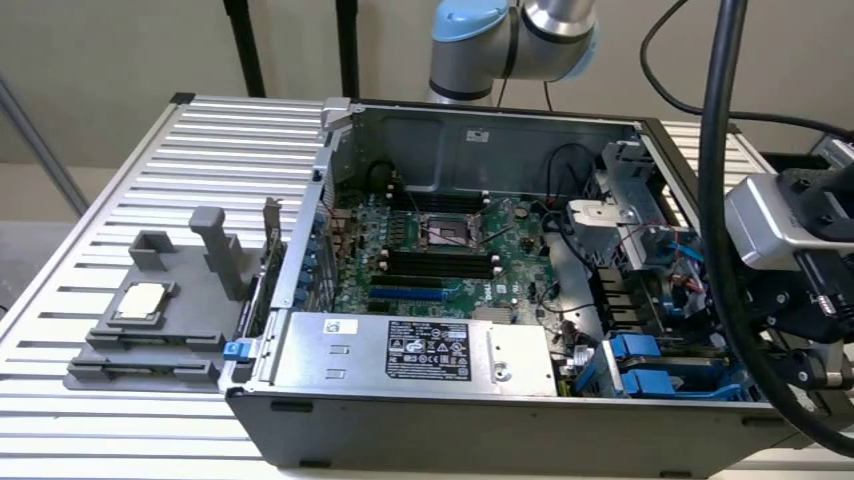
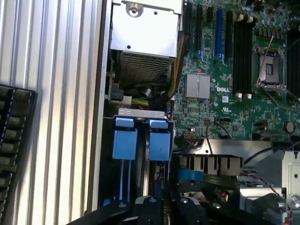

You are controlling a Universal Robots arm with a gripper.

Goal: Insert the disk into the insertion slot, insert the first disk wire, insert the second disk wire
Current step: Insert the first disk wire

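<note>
The open computer case lies on a slatted metal table. In its corner is the insertion slot, a grey drive bay with blue clips. The disk stands on edge in this bay, showing as a thin silver-grey edge beside its blue carrier tab. A second blue carrier sits alongside. My gripper hovers at the exterior view's right, over the bay's end and close to the disk's edge. Whether it touches or holds anything is hidden. A blue flat cable and black wires lie beside the bay.
A silver labelled power-supply box sits next to the bay. The green motherboard takes up the case's middle. A grey fixture with a chip stands on the table at the exterior view's left. Thick black hoses hang near the wrist.
</note>
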